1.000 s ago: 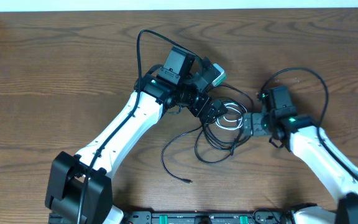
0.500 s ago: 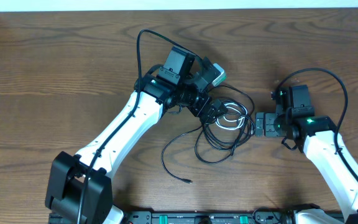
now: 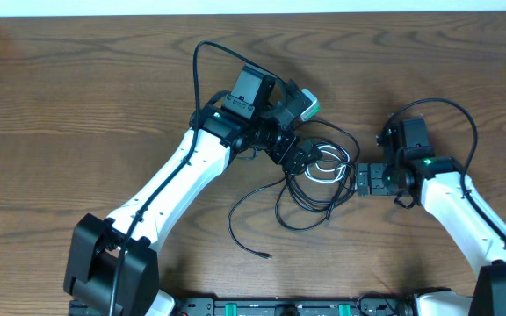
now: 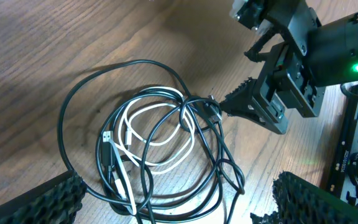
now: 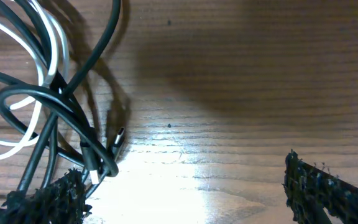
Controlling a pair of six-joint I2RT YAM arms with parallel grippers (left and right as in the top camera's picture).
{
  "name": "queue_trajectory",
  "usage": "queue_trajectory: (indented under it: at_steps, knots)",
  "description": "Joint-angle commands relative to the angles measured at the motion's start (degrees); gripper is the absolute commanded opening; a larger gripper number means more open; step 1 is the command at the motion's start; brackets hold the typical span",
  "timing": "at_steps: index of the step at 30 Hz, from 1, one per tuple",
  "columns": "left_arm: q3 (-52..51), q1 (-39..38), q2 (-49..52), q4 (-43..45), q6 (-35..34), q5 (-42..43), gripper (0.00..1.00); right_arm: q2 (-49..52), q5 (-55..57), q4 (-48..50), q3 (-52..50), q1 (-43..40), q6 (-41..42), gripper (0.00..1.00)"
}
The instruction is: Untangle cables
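The cables (image 3: 316,189) lie in one tangle at the table's middle: several black loops and a shorter white cable (image 3: 328,168) coiled inside them. One black tail (image 3: 246,235) trails toward the front. My left gripper (image 3: 301,160) hangs open over the tangle's left part. In the left wrist view the black loops (image 4: 211,155) and the white cable (image 4: 160,134) lie between its fingers (image 4: 48,199). My right gripper (image 3: 359,181) stands open at the tangle's right edge. In the right wrist view the cables (image 5: 55,99) and a small plug (image 5: 118,138) sit by its left finger (image 5: 45,200).
The brown wooden table (image 3: 77,105) stretches to the left and back. A thick black robot wire (image 3: 207,61) arcs over the left arm, and another (image 3: 446,105) over the right arm. The right gripper's body (image 4: 291,87) shows just beyond the tangle in the left wrist view.
The right arm drew back to the right, away from the tangle, then edged a little left again. The left arm and the cables have not visibly moved.
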Motion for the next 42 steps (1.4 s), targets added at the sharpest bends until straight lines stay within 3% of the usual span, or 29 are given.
queue_trajectory:
  at_steps: [1, 26, 36, 42]
  knots:
    - [0.8, 0.2, 0.1, 0.1, 1.0, -0.5, 0.98, 1.2, -0.4, 0.1, -0.2, -0.1, -1.0, 0.99]
    - [0.8, 0.2, 0.2, 0.1, 1.0, -0.5, 0.98, 8.1, 0.9, 11.1, -0.2, -0.1, -1.0, 0.99]
    - [0.8, 0.2, 0.2, 0.1, 1.0, -0.5, 0.98, 15.4, 0.8, 15.1, -0.2, 0.8, -0.7, 0.99]
    - [0.8, 0.2, 0.2, 0.1, 1.0, -0.5, 0.98, 12.2, 0.3, 15.0, 0.1, 0.8, 0.8, 0.99]
